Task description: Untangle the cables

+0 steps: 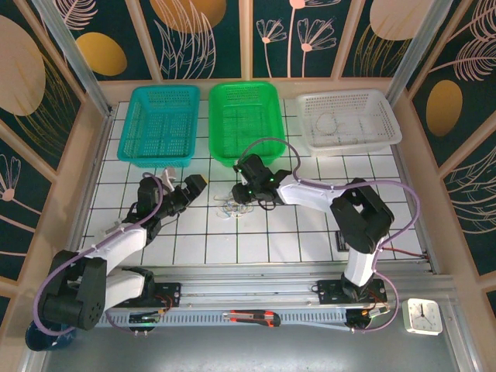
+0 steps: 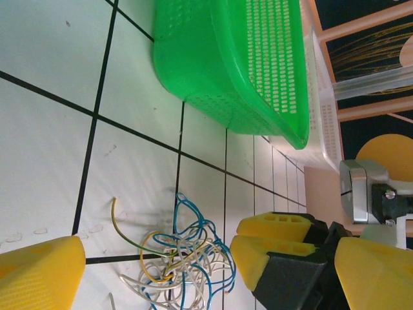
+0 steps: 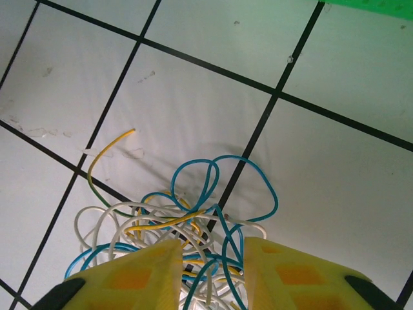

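White gridded table [image 1: 310, 232] — cables [image 1: 235, 208] tangled mid-surface — leaf-patterned walls [image 1: 209, 31] around

My left arm [image 1: 124, 240] reaches forward from its base with the elbow bent low, and its wrist ends just left of the cables [image 1: 235, 208]. My left fingers [image 2: 39, 274] are spread as wide as they go, tips pointing toward the cables and stopping short of them. My right arm [image 1: 325, 194] folds up at the elbow and stretches across, its wrist tipped down just to the right of the cables. My right fingers [image 3: 139, 274] stand fairly close together with a gap between them. They are set over the cables, with strands lying in that gap.
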Tool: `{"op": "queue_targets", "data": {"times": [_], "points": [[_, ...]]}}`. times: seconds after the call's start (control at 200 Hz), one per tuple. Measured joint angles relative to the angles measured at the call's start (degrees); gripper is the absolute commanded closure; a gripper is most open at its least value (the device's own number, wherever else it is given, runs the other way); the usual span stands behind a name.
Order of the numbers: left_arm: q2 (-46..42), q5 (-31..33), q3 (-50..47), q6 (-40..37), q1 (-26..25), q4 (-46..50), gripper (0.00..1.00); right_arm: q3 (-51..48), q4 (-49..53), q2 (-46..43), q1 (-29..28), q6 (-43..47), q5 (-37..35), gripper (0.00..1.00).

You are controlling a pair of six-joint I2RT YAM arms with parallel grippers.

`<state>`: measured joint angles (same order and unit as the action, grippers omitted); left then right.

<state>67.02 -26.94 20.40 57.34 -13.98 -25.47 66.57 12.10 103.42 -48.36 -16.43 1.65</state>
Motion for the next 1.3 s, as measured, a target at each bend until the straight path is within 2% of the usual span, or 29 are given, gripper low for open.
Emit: {"op": "queue_targets", "data": {"times": [0.23, 0.32, 0.44, 0.731, 1.151, 1.301], "points": [[0.7, 0.3, 1.5, 0.2, -1.3, -0.1, 0.01, 0.0, -0.2, 0.8, 0.0, -0.3, 0.4, 0.76], [0.9, 0.4, 2.0, 0.2, -1.7, -0.3, 0.01, 0.0, -0.3, 0.8, 0.0, -0.3, 0.7, 0.83], [1.2, 0.4, 2.6, 0.2, -2.2, -0.5, 0.01, 0.0, -0.3, 0.8, 0.0, -0.3, 1.3, 1.0], [1.9, 0.4, 2.9, 0.2, -2.6, -0.5, 0.01, 0.0, -0.1, -0.3, 0.0, -0.4, 1.5, 1.0], [3.4, 0.4, 2.9, 0.1, -2.9, -0.5, 0.01, -0.3, -2.7, -13.0, 1.3, -2.1, 3.9, 1.0], [3.7, 0.6, 2.9, -0.1, -2.9, -0.5, 0.01, -0.9, -3.2, -11.9, 0.7, -2.1, 4.9, 0.92]]}}
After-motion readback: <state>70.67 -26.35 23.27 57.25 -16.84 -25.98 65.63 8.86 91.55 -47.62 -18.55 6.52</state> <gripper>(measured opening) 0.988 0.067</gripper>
